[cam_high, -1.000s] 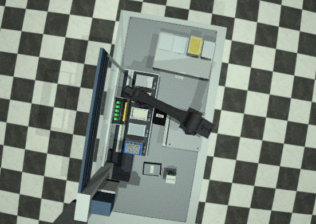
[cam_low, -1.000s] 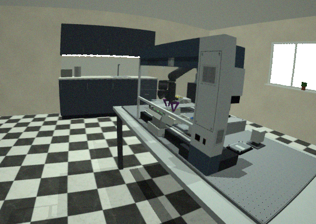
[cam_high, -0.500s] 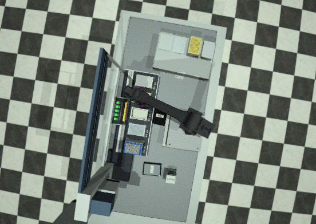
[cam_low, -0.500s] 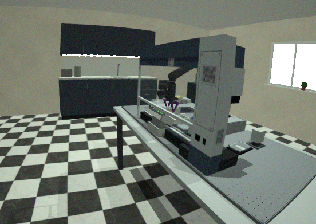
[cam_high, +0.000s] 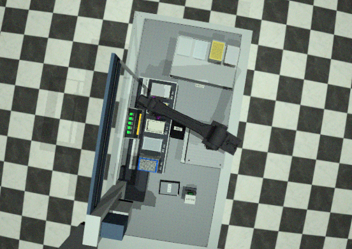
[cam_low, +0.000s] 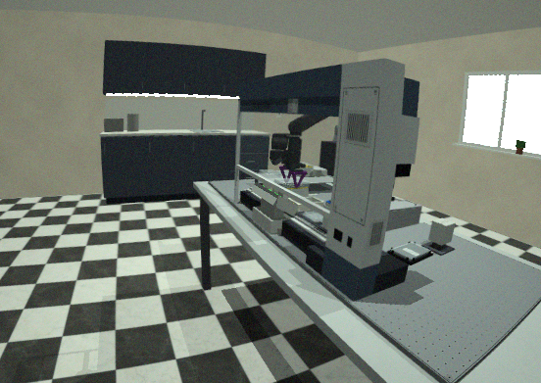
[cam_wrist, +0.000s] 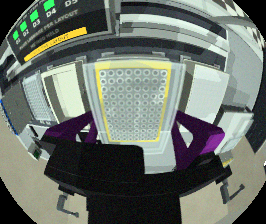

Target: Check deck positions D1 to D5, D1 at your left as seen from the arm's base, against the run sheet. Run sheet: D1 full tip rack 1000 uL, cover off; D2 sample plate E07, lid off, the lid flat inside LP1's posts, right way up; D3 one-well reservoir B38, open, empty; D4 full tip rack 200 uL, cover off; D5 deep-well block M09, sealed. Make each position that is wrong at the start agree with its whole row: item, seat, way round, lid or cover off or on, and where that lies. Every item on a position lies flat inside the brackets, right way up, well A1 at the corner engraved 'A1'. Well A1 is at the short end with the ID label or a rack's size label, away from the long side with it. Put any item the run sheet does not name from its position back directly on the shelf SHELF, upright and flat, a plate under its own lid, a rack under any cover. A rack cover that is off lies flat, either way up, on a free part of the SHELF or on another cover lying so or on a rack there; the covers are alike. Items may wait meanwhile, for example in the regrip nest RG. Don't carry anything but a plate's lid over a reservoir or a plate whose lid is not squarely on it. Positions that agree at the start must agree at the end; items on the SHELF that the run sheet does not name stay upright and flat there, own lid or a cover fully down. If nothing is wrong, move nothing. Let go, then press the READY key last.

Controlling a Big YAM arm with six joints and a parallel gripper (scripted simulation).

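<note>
My gripper (cam_high: 156, 107) (cam_low: 292, 177) (cam_wrist: 134, 111) is down at the fourth deck position from the near end, under the gantry. Its purple fingers stand wide on the two long sides of a yellow-rimmed tip rack (cam_wrist: 131, 96) and are shut on it. I cannot tell whether a clear cover lies on the rack. The arm hides the rack in the overhead view. Along the deck row are a grey block (cam_high: 160, 90), a cream one-well reservoir (cam_high: 155, 125), a well plate (cam_high: 152, 144) and a blue-rimmed tip rack (cam_high: 148, 164).
The shelf (cam_high: 204, 72) at the far end carries two pale items (cam_high: 184, 46) (cam_high: 201, 49), a yellow rack (cam_high: 217, 50) and another pale item (cam_high: 231, 55). A panel with green lights (cam_high: 130, 123) (cam_wrist: 44, 12) and the gantry beam flank the deck. A nest (cam_high: 169, 188) and a green key (cam_high: 190, 193) lie at the near end.
</note>
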